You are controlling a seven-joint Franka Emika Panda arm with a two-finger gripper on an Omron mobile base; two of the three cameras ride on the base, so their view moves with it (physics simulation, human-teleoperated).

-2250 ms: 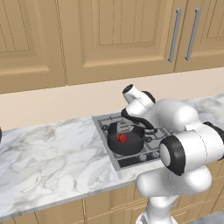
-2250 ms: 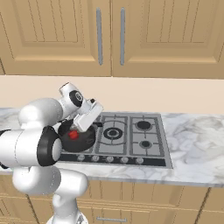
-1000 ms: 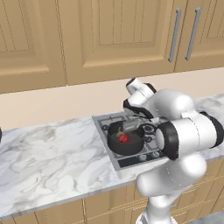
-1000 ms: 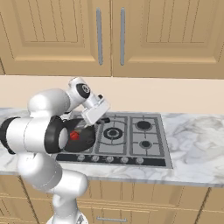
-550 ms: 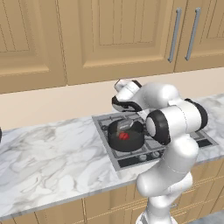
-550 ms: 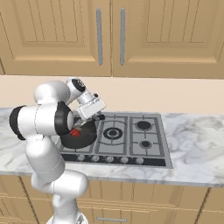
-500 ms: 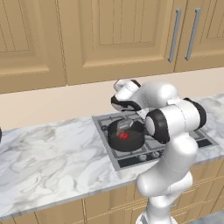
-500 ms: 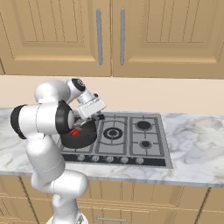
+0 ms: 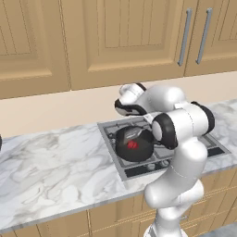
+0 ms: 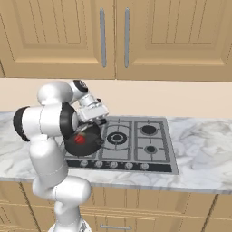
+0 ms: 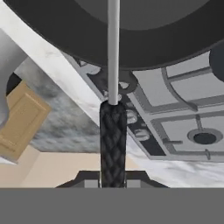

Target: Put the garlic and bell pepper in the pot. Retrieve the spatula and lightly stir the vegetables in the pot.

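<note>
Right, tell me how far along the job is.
Done: the bell pepper lies in the pot on the stove; no garlic can be made out. In hand: the gripper clamps the spatula, whose shaft reaches toward the pot. Left: stirring the vegetables.

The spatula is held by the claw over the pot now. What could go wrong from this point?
1. The claw grips the spatula only at the end of its dark handle, so the tool may twist or slip when it stirs.
2. The bell pepper is small and loose in the shallow pot; a hard stroke might push it over the rim.
3. The pot sits free on the stove and could slide.
</note>
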